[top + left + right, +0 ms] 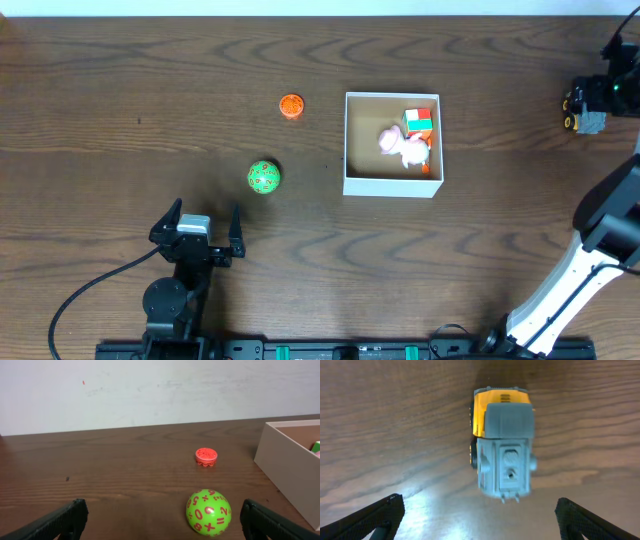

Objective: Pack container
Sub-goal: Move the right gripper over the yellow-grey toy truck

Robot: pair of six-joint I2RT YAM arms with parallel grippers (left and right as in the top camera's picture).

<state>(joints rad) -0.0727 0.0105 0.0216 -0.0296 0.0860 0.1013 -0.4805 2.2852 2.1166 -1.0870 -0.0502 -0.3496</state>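
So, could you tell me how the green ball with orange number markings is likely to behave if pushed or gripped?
The green ball looks fully round and sits on a flat wooden table, so a nudge would probably send it rolling. Its surface seems smooth and slightly shiny, so it might slip out of a pinch unless gripped across its middle.

A robotics lab bench; rail-mounted arm (172, 300) on wood table (120, 70), blank white wall (160, 390).
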